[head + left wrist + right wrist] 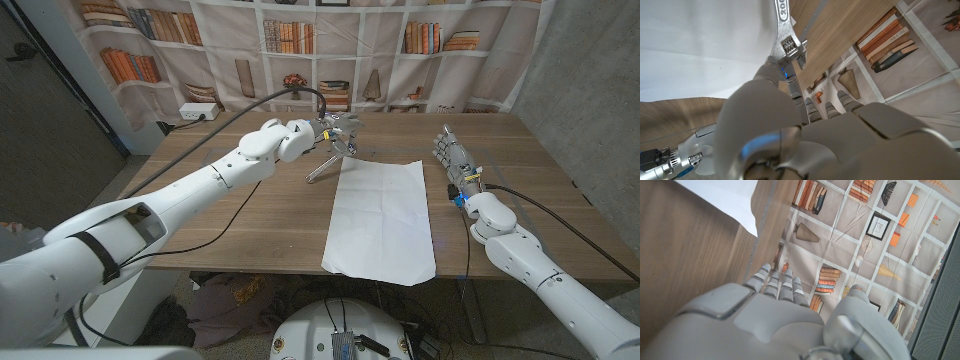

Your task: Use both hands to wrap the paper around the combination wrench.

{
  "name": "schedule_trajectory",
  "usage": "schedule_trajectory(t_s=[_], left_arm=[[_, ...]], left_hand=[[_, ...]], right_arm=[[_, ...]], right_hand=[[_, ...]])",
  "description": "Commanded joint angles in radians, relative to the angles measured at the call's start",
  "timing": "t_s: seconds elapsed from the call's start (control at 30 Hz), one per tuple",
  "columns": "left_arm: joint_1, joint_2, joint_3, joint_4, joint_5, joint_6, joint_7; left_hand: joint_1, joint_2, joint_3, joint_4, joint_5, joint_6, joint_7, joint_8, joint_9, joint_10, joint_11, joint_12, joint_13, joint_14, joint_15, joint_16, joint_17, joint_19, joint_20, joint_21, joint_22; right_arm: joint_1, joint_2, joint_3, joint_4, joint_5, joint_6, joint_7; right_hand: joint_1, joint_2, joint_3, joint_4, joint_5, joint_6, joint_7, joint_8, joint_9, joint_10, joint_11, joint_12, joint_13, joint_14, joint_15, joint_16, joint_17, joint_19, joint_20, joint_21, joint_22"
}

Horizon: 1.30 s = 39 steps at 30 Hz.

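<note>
My left hand (335, 132) is out past the far left corner of the paper (380, 215), at about 11 o'clock from the sheet's middle, and it holds the combination wrench (322, 166) by its upper end. In the head view the tool slants down from the fingers toward 7 o'clock, with its lower tip at or just above the desk (230, 215), just beside the paper's left edge; I cannot tell if the tip touches the wood. In my left wrist view the wrench (785, 42) runs out from between the fingers (771, 72), its toothed head showing against the desk and the white paper (700, 45) beyond it.

The paper lies flat and unfolded on the desk, a long white sheet reaching from the middle of the desk to the near edge, where its lower corners hang slightly past the rim.

My right hand (455, 160) waits at 3 o'clock from the sheet, near its far right corner but apart from it, fingers straight and close together, pointing away from me, holding nothing. Whether it rests on the desk or hangs above it I cannot tell. In the right wrist view the same hand (775, 310) shows its back, the fingertips (777, 280) lined up, with a corner of the paper (732, 200) further on.

A bookshelf-printed backdrop (300, 45) hangs behind the desk.
</note>
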Motion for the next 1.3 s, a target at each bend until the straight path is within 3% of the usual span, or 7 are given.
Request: schedule_trajectory(t_s=[0.03, 0.87, 1.3], left_arm=[[-0.003, -0.025, 0.021, 0.019, -0.022, -0.013, 0.015], [-0.039, -0.07, 0.071, 0.103, -0.042, -0.017, -0.007], [-0.005, -0.023, 0.043, 0.018, -0.031, 0.025, 0.006]], left_hand=[[-0.005, 0.001, 0.012, 0.004, 0.004, 0.05, -0.056, 0.077, 0.351, 0.005, -0.004, -0.003, 0.001, -0.032, -0.002, -0.001, 0.003, -0.007, 0.003, 0.001, 0.002], [-0.008, -0.002, 0.019, 0.006, 0.003, 0.051, -0.056, 0.082, 0.345, 0.006, -0.003, -0.005, 0.002, -0.031, -0.003, -0.001, 0.003, -0.006, 0.004, 0.002, 0.002], [-0.008, -0.003, 0.024, 0.006, 0.003, 0.05, -0.057, 0.084, 0.343, 0.006, -0.004, -0.007, 0.002, -0.03, -0.003, -0.001, 0.002, -0.002, 0.001, 0.003, 0.002]], right_arm=[[-0.001, 0.001, 0.002, 0.011, 0.005, 0.006, 0.005], [-0.023, -0.002, 0.019, 0.009, 0.026, 0.024, 0.013], [-0.023, -0.008, 0.022, -0.002, 0.031, 0.014, 0.014]], right_hand=[[-0.006, 0.002, 0.0, -0.006, -0.002, 0.0, 0.0, 0.0, 0.002, -0.002, -0.002, -0.003, 0.003, -0.008, 0.001, 0.005, 0.003, -0.002, 0.008, -0.002, 0.002], [-0.007, 0.002, 0.002, -0.008, -0.002, 0.0, 0.0, 0.0, 0.002, -0.002, -0.002, -0.003, 0.003, -0.009, 0.0, 0.005, 0.003, -0.004, 0.007, -0.002, 0.002], [-0.008, 0.002, 0.003, -0.008, -0.002, 0.0, -0.001, 0.0, 0.002, -0.005, -0.003, -0.004, 0.003, -0.01, 0.0, 0.005, 0.003, -0.006, 0.006, -0.002, 0.002]])
